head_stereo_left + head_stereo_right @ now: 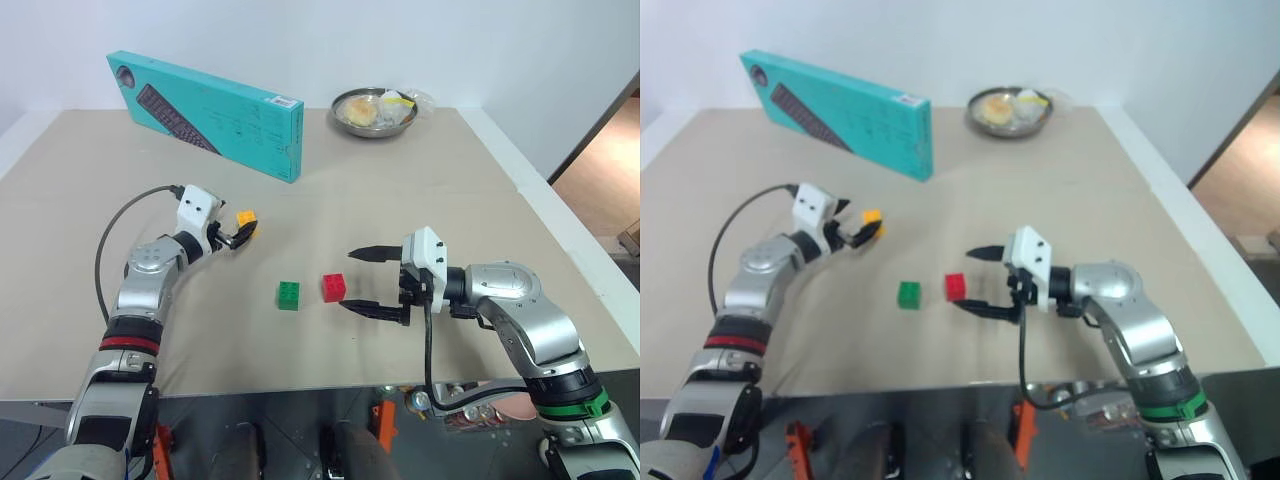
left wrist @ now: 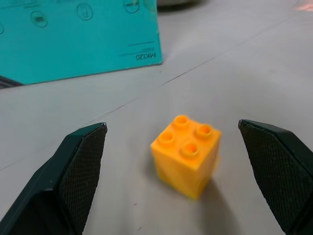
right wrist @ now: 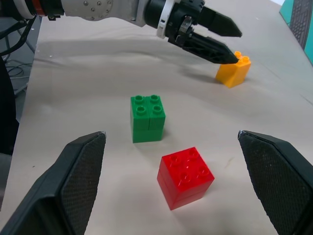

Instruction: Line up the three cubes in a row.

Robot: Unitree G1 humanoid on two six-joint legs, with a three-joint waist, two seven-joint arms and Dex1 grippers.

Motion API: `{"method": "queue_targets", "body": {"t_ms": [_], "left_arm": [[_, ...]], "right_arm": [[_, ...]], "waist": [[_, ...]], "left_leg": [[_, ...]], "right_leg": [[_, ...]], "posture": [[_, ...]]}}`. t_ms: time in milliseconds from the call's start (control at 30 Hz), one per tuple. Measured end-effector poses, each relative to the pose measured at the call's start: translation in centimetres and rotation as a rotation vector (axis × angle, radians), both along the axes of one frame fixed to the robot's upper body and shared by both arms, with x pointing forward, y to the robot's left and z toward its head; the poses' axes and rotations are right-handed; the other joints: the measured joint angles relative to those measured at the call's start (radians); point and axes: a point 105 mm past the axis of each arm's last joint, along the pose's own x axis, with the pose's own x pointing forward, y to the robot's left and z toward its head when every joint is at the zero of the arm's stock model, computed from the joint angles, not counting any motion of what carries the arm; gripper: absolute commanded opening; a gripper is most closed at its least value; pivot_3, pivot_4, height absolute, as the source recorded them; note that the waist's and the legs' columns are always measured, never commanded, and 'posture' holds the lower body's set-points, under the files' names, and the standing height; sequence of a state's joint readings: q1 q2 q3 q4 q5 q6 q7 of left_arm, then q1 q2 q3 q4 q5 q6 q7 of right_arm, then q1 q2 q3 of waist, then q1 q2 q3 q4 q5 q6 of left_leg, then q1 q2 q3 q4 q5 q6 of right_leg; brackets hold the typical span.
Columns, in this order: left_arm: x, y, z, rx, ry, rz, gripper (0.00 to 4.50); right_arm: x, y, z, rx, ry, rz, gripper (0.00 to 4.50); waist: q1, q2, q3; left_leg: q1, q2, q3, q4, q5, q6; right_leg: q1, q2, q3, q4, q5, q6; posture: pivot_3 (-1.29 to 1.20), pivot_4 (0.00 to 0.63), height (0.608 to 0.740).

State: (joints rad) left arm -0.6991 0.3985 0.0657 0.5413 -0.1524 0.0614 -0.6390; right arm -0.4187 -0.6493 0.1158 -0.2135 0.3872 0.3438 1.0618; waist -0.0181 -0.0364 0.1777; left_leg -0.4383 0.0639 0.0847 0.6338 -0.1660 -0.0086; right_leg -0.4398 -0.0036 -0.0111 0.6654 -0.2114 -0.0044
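The beige counter (image 1: 420,180) carried everything, with a teal keyboard box (image 1: 205,113) standing on its long edge toward the far left and a metal bowl (image 1: 373,112) of wrapped food at the far edge. The left arm reached forward over the counter's left part, its wrist bent inward so that the left pincer (image 1: 243,232) pointed level toward the middle, fingers spread wide and holding nothing. The right arm was bent across from the right, and the right pincer (image 1: 362,279) pointed left, tilted slightly down, likewise spread wide and empty. The yellow-orange cube (image 1: 246,217) sat studs up on the counter just at the left pincer's fingertips, lying between the two open fingers in the left wrist view, with no finger touching it. The red cube (image 1: 334,287) lay just ahead of the right pincer's fingertips, and the green cube (image 1: 288,295) sat near it on its left, a small gap between them.
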Motion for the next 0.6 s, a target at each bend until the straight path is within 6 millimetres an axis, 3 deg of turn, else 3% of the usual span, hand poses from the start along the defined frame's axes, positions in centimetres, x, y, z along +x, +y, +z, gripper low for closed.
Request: {"method": "queue_targets", "body": {"t_ms": [600], "left_arm": [[1.4, -1.9, -2.2, -0.066, 0.116, 0.049, 4.45]], "right_arm": [[0.2, -0.1, 0.1, -0.001, -0.011, -0.016, 4.50]], "waist": [[0.000, 0.000, 0.000]], "left_leg": [[0.000, -0.001, 0.000, 0.001, 0.000, 0.000]], "right_leg": [[0.000, 0.000, 0.000, 0.000, 0.001, 0.001]], "posture": [[0.00, 0.150, 0.740]]}}
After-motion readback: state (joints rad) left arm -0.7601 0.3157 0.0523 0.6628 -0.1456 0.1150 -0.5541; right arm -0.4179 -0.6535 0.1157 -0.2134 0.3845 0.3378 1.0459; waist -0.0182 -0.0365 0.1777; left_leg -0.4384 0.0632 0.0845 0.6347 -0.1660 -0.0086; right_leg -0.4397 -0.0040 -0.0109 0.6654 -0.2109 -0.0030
